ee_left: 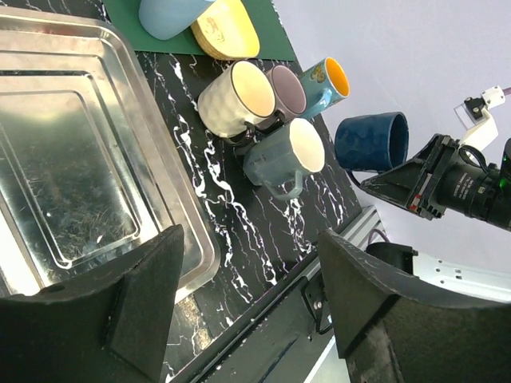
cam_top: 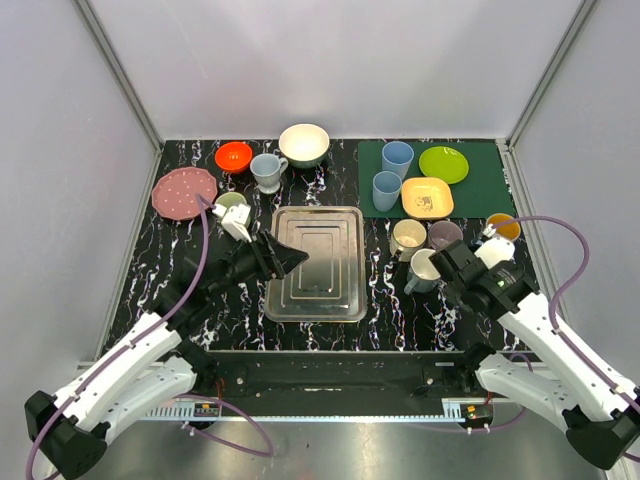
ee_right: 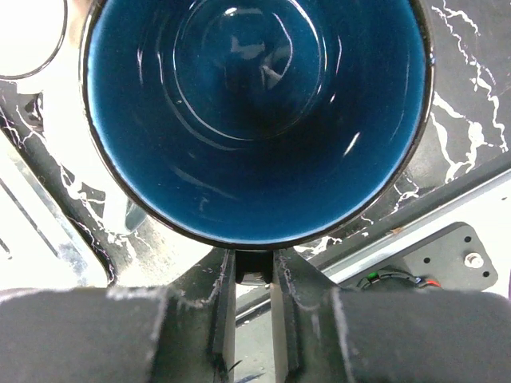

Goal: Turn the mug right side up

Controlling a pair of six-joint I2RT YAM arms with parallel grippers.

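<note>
Where the right gripper (ee_right: 254, 275) is sitting: bottom centre of the right wrist frame, its fingers (ee_right: 160, 335) pinching tight on the handle of the dark blue mug (ee_right: 255, 104).
Dark blue mug: filling the upper part of that frame, its mouth facing the wrist camera and showing a glossy blue inside. In the left wrist frame it is hanging at the right, lifted off the table (ee_left: 239, 207).
Neighbouring cups: a grey-blue mug (ee_left: 283, 155), a cream mug (ee_left: 235, 96) and a mauve cup (ee_left: 285, 89) are crowding together left of it, mid-frame.
Left gripper (ee_left: 247, 279): gaping wide with nothing between its fingers, hovering over the left side of the metal tray (ee_left: 72, 159).
</note>
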